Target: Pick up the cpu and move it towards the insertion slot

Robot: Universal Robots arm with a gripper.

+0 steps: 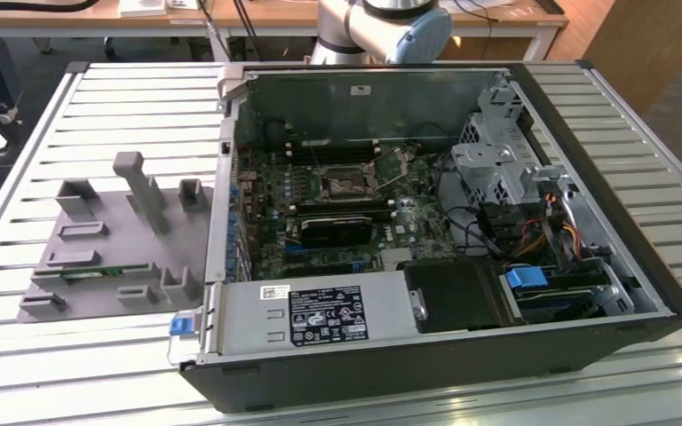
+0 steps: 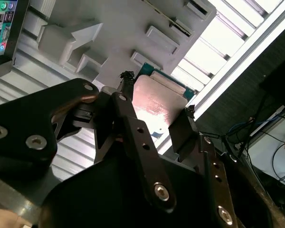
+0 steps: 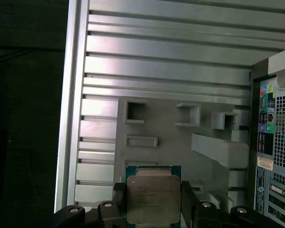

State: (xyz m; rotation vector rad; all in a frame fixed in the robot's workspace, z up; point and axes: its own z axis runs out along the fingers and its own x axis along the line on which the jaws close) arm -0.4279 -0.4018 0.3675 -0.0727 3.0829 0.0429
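Hand [image 3: 153,203] clenched on the cpu [image 3: 153,194]. In both wrist views one dark finger [image 3: 118,202] presses on each of two opposite edges, and the chip sits flat between them.

The fingers cover both gripped edges. The chip's near edge is cut off by the frame in the first wrist view. In the second wrist view the metal top is washed out by a pinkish glare, and a strip of green rim shows at the far edge.

Position: the cpu is held in the air outside the computer case [image 1: 436,373]. The grey fixture plate [image 3: 180,142] and the slatted table [image 3: 156,61] lie behind it. The gap to the plate is wide.

Exterior view: the case lies open on the table, with the fixture plate on the exterior view's left of it. The insertion slot [image 1: 344,182] sits on the board inside, a shiny frame with a dark centre, just beside the black heatsink [image 1: 331,232]. Its pins are too small to make out (I cannot tell whether the frame is latched or lifted). The arm [image 1: 389,27] is cut off by the picture's upper edge.
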